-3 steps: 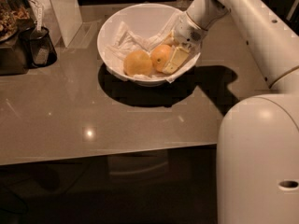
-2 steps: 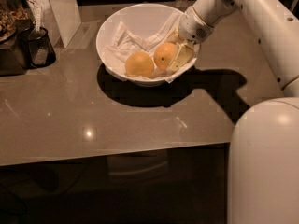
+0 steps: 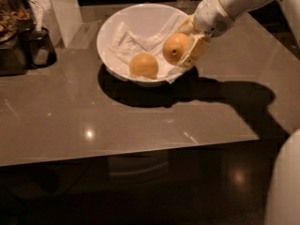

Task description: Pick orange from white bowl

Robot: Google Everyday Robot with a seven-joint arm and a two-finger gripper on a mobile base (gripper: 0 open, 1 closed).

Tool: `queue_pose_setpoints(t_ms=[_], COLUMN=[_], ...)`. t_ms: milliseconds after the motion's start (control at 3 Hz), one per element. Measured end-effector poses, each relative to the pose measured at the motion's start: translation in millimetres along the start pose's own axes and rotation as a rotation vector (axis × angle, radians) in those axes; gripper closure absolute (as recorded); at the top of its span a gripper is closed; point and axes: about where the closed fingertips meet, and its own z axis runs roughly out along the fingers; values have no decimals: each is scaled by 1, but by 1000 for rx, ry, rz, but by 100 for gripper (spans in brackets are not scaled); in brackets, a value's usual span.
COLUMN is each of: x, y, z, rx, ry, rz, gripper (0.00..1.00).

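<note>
Two round fruits are seen at the large smooth white bowl (image 3: 140,17), which is set toward the back of the glossy grey-brown desk (image 3: 140,125). The deeper reddish-orange round orange (image 3: 173,47) is found at the bowl's right side, just inside and above the rim. It is clamped between the jaws of the pale two-finger gripper (image 3: 186,45) — one finger is pressed on its right flank, the other is tucked behind its top. The paler, yellower orange (image 3: 144,65) is seen on the crumpled white paper napkin (image 3: 123,43) at the bowl's front, near the held fruit but apart from it.

Several risks may be judged from here. The skin is smooth and the body round, so a slip could be caused by an off-centre hold. The fruit would then be dropped back into the bowl or sent rolling across the desk. The bowl's right rim is close beneath the lower finger, so the bowl could be nudged or tipped if the wrist were drawn sideways before height is gained. A fold of napkin near that rim could also be snagged and dragged out.

The held orange is seen as whole and evenly coloured, with a small dark stem dot turned toward the camera — firm enough, it is judged, to bear the clamp.
</note>
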Motion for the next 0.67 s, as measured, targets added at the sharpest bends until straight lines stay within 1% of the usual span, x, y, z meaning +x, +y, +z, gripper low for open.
queue_pose_setpoints(t_ms=[333,667], x=[-3,-12], y=[35,56], z=[-30,-41], rx=[65,105], ry=[-101,-167], rz=[11,13], gripper=[100,100])
